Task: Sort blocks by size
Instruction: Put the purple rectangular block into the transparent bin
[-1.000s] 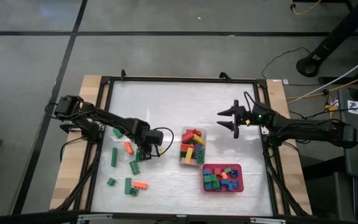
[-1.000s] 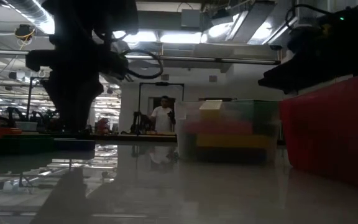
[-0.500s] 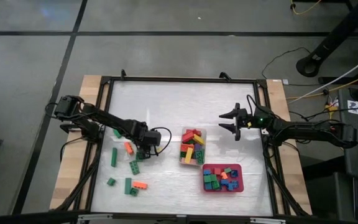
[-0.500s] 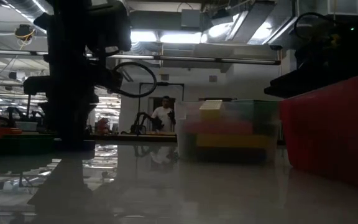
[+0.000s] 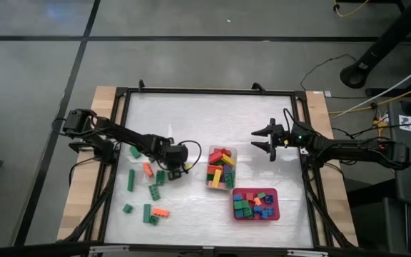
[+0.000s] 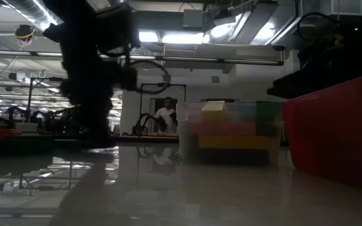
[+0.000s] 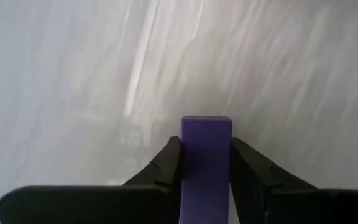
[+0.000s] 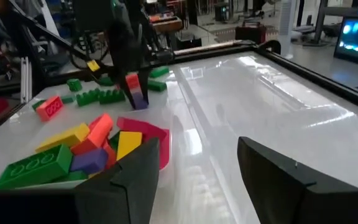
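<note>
My left gripper [image 5: 171,163] points steeply down at the table left of the clear tub [image 5: 221,169] and is shut on a purple block [image 7: 206,155], which also shows in the right wrist view as a purple block [image 8: 140,101]. Loose green and orange blocks [image 5: 148,187] lie flat on the table to its left and near side. The tub holds longer blocks; the red tray [image 5: 274,207] holds short ones. My right gripper [image 5: 265,139] hovers open over the table's right part, with nothing between its fingers. My left gripper pinches the purple block by two opposite sides [image 7: 185,158] between its two fingers [image 7: 166,165]. The fingers come from above, slanting down. The block stands on end between them, its free end [image 7: 206,124] past the fingertips; whether it touches the table I cannot tell.
The black frame [image 5: 205,91] runs round the white table top. Bare table lies at the far side and between the tub and my right gripper. In the low view a person [image 6: 166,118] stands far off in the room.
My left gripper has sunk a little, tipped to point less steeply downward and shifted toward the clear tub, and it has shut on the purple block. The loose blocks beside it lie where they were.
</note>
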Controlling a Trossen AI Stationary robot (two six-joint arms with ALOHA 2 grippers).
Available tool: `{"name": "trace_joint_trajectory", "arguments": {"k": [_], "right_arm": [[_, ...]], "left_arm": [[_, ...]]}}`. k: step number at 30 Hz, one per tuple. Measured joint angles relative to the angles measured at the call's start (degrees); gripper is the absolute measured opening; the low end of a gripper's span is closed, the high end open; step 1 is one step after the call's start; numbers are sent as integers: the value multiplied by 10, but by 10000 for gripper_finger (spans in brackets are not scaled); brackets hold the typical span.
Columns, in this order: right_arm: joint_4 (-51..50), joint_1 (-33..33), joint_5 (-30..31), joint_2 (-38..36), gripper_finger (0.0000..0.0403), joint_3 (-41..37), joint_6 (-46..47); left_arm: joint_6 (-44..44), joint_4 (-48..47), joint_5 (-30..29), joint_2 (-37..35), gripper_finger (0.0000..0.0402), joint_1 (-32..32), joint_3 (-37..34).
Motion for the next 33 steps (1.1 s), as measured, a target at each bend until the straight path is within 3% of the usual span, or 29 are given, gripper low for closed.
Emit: {"name": "trace_joint_trajectory", "arguments": {"k": [6,17,24,33], "right_arm": [[-25,0,0,0,214,0,2],[-70,0,0,0,214,-1,14],[-87,0,0,0,214,-1,13],[-86,0,0,0,214,-1,12]], "left_arm": [[-8,100,2,0,80,25,15],[45,127,4,-3,80,54,117],[55,273,5,-2,84,52,122],[40,321,4,21,91,56,122]]}}
